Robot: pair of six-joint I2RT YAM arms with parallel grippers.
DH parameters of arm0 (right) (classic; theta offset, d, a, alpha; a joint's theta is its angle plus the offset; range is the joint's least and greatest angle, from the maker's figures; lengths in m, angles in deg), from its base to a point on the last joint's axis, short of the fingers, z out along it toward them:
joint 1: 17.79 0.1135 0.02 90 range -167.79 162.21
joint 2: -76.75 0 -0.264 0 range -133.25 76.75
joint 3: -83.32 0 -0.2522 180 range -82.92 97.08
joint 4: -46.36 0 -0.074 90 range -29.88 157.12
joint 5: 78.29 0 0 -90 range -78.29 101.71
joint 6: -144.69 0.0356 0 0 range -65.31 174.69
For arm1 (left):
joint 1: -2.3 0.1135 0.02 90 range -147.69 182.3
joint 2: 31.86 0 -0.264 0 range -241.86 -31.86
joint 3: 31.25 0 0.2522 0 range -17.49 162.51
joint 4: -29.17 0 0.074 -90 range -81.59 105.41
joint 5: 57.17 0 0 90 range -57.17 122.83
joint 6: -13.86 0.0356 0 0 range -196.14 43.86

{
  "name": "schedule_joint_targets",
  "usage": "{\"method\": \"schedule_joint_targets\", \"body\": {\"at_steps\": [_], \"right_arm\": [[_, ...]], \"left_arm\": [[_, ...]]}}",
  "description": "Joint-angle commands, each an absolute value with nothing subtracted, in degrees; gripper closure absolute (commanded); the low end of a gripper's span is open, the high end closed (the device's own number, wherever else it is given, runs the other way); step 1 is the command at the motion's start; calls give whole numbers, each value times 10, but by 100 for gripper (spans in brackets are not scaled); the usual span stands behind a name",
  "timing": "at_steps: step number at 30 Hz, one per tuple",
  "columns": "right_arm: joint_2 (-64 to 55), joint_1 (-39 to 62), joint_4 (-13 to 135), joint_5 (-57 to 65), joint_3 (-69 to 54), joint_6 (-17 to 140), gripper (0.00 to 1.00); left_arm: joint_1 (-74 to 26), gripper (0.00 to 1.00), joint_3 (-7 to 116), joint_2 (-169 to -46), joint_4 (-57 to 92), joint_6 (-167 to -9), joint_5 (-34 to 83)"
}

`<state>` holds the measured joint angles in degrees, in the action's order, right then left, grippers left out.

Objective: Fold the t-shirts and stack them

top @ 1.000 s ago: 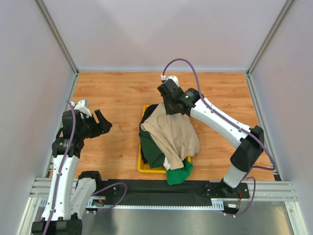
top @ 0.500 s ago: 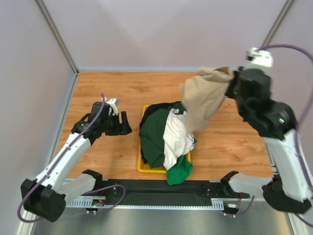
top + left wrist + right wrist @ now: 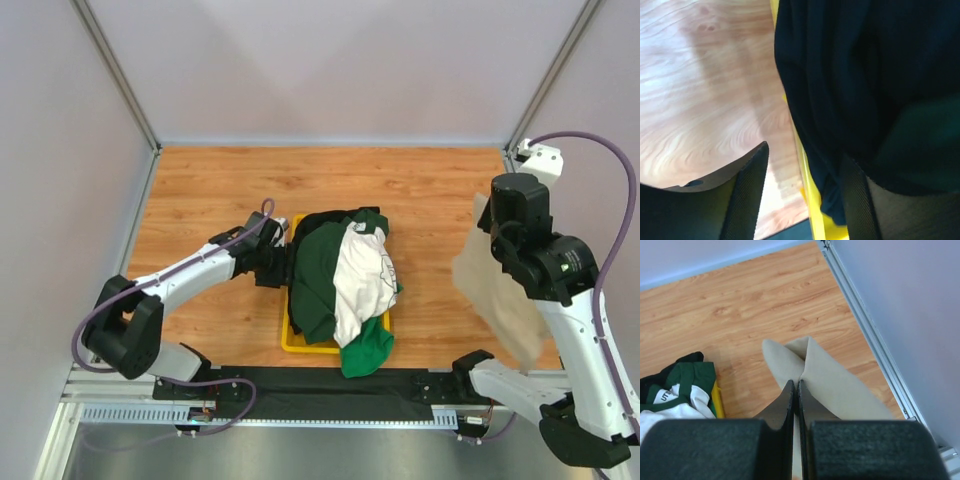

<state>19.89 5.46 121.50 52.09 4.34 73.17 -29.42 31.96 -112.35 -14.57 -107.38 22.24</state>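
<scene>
Walls box the wooden table at 9, 12 and 3 o'clock. Bare boards show across the far half and on either side of the yellow tray, which sits centre, toward 6.

Heaped in the tray and spilling over its rim are the dark green t-shirt, the cream-white t-shirt on top, and the bright green t-shirt hanging off the 6 o'clock edge.

Left gripper sits low at the tray's 9 o'clock rim with its fingers apart. In the wrist view, the yellow rim and the dark cloth's edge lie between them, nothing pinched.

Right gripper is high at 3 o'clock, near the wall rail. Its jaws are pressed together on the tan t-shirt, which hangs below, well apart from the heap.
</scene>
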Motion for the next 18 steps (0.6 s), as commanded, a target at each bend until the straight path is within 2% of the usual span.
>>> {"method": "schedule_joint_targets", "body": {"at_steps": [1,2,3,6,7,9,13,18], "right_arm": [[227,44,1183,494,30,734,100],[230,42,1181,491,23,735,100],[234,38,1177,488,18,734,100],[241,32,1170,472,-1,738,100],[242,31,1168,463,-6,742,100],[246,30,1167,449,-17,746,100],[252,30,1164,429,-36,756,100],[274,30,1147,415,-84,767,100]], "left_arm": [[-299,41,329,-1157,-110,-1094,218],[-298,45,334,-1167,-107,-1094,219],[-299,56,339,-1186,-104,-1094,219],[-299,70,365,-1230,-102,-1089,219],[-299,81,383,-1240,-108,-1087,238],[-298,93,424,-1265,-151,-1073,281],[-268,97,494,-1287,-225,-1015,401],[-143,98,574,-1322,-270,-973,413]]}}
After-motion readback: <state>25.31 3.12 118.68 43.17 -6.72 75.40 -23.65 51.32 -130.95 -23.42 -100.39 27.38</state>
